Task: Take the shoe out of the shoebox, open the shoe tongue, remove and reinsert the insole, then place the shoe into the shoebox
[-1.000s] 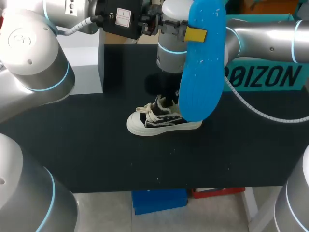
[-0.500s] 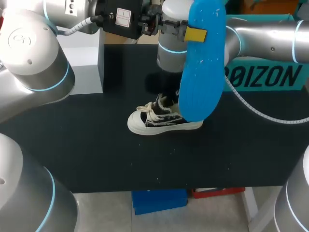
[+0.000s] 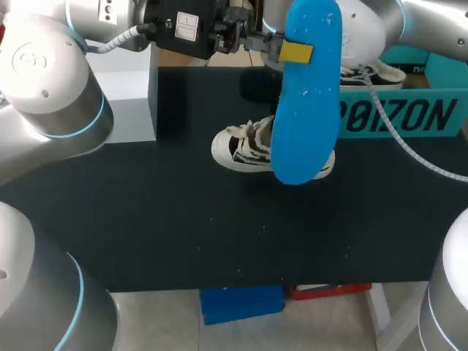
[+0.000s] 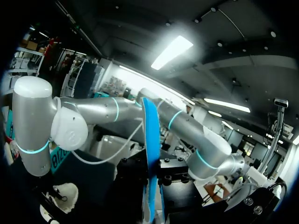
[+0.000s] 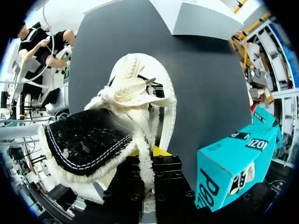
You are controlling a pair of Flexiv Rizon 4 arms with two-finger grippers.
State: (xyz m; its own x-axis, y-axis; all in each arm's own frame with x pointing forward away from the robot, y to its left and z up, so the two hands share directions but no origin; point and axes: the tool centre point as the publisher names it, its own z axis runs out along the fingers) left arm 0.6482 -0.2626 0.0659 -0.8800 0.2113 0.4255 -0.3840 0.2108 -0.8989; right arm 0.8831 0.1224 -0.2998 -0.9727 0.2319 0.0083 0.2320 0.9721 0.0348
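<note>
Left pincer point(image 3: 296, 51) clamped on the blue insole point(image 3: 303, 110), held upright high above the surface point(image 3: 183, 219); in the left wrist view the insole sits edge-on. Right pincer point(image 5: 150, 153) closed on the edge of the shoe's upper by the tongue, laces loose. The shoe is outside the teal shoebox point(image 3: 398, 113), just beside its front wall. Shoebox is open with a second shoe point(image 3: 376, 73) inside. Can't tell if the held shoe touches the surface
</note>
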